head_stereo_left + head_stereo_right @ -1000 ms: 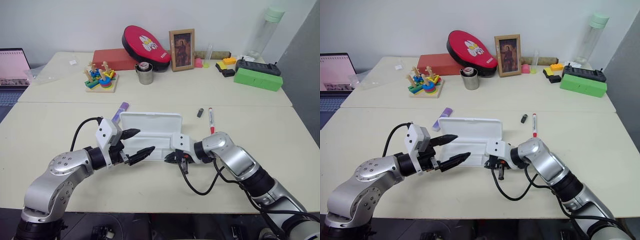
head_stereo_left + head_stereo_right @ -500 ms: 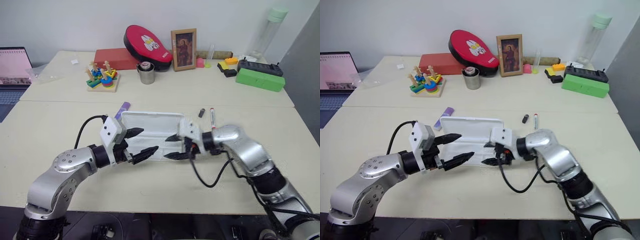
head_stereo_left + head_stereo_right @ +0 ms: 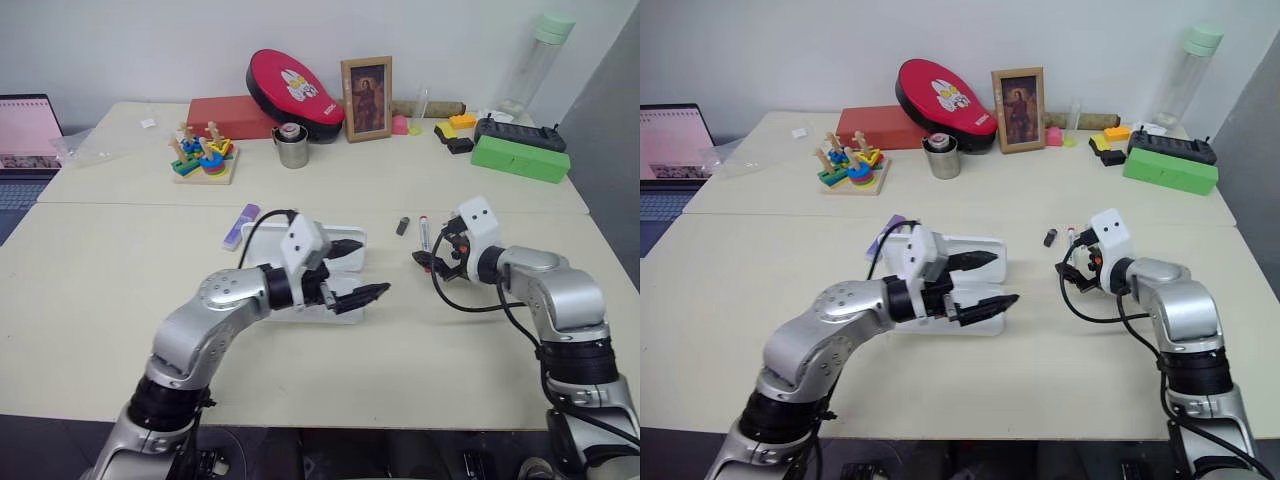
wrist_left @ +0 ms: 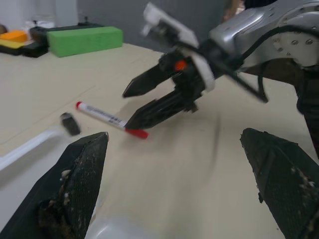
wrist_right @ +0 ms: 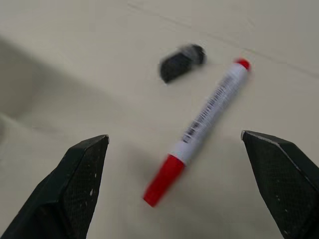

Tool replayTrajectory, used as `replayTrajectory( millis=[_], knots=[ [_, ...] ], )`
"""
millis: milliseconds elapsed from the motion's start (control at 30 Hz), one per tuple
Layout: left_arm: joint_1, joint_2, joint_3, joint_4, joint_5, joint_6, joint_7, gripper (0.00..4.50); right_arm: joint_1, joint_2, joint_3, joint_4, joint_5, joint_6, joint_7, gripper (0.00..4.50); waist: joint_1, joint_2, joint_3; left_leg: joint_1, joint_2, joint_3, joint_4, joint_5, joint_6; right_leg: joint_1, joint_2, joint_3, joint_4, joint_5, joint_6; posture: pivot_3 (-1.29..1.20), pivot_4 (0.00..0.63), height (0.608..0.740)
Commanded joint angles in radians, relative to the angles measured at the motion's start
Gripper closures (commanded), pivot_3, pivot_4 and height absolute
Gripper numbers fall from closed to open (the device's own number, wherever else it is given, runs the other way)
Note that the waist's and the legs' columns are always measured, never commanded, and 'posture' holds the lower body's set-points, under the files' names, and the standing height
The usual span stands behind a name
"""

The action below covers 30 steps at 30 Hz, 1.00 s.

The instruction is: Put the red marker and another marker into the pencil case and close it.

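Far left of the near table: another marker (image 3: 240, 226), the short purple one, lies flat on the tabletop, just beside the left end of the pencil case (image 3: 345, 240) and outside it. Untouched.

Centre: the pencil case sits open, lid laid back, tray toward the robot. The left arm crosses in front of it, so much of the tray is hidden; I cannot tell whether anything lies inside. The left gripper (image 3: 357, 270) hangs above the case's right end, pointing across toward the right arm, its 2 fingers spread wide and holding nothing.

Right of the case: a small dark stub (image 5: 181, 61) lies on the bare table, with the red marker (image 5: 199, 128) just beside it, flat and apart from the case (cap end toward the robot, as the right wrist view has it).

Right: the right gripper (image 3: 433, 257) hovers close over the red marker, angled down at it, fingers wide, nothing between them. In the right wrist view the marker lies squarely in the gap, slanted across it.

Step in hand, as I judge it: reaching for the red marker, step 1 of 3, with neither marker in the case and the lid not yet shut. The next move calls for the right gripper to come down astride the barrel, turning the wrist so the fingers close across it, not along it, then lift and carry leftward to the tray. The left arm may need to clear the case first.
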Motion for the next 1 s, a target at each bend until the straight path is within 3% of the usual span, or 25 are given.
replayTrajectory(
  millis=[33, 133, 233, 733, 900, 1000],
  knots=[
    [-0.063, -0.045, 0.001, 0.042, 0.041, -0.063, 0.015, 0.00, 0.002, 0.093, -0.065, -0.049, -0.012, 0.056, -0.139, 0.02, -0.001, 0.000, 0.000, 0.000, 0.000, 0.000, 0.000, 0.000, 0.000, 0.000, 0.000, 0.000, 0.000, 0.000, 0.000, 0.00, 0.150, 0.740],
    [-0.084, -0.060, 0.008, 0.057, 0.044, -0.068, 0.009, 0.00, 0.019, 0.114, -0.026, -0.025, -0.036, 0.054, -0.178, 0.02, 0.000, 0.000, 0.000, 0.000, 0.000, 0.000, 0.000, 0.000, 0.000, 0.001, 0.000, 0.000, 0.000, 0.000, 0.000, 0.00, 0.150, 0.740],
    [-0.092, -0.068, 0.003, 0.071, 0.057, -0.082, 0.008, 0.00, 0.033, 0.121, -0.002, 0.003, -0.050, 0.034, -0.207, 0.55, 0.000, 0.000, 0.000, 0.000, 0.000, 0.000, 0.000, 0.000, 0.000, 0.001, 0.000, 0.000, 0.000, 0.000, 0.000, 0.00, 0.150, 0.740],
    [-0.115, -0.102, 0.010, 0.118, 0.091, -0.133, 0.011, 0.00, 0.023, 0.097, -0.002, 0.027, -0.076, -0.011, -0.258, 4.19, 0.003, 0.000, 0.000, 0.000, 0.000, -0.001, 0.001, 0.000, 0.000, 0.002, 0.000, -0.001, 0.000, 0.000, 0.000, 0.00, 0.150, 0.740],
    [-0.135, -0.106, 0.017, 0.135, 0.112, -0.162, 0.018, 0.00, -0.031, 0.111, -0.064, 0.066, -0.065, -0.125, -0.301, 4.24, 0.002, 0.000, 0.000, 0.000, 0.000, -0.001, 0.001, 0.000, 0.000, 0.002, 0.000, -0.001, 0.000, 0.000, 0.000, 0.00, 0.150, 0.740],
    [-0.144, -0.081, 0.072, 0.114, 0.107, -0.149, 0.039, 0.00, -0.099, 0.076, -0.048, 0.077, -0.041, -0.299, -0.222, 4.24, -0.001, 0.002, 0.001, 0.000, 0.000, 0.000, 0.001, 0.000, 0.000, 0.001, 0.000, -0.001, 0.000, 0.000, 0.000, 0.00, 0.150, 0.740]
  ],
)
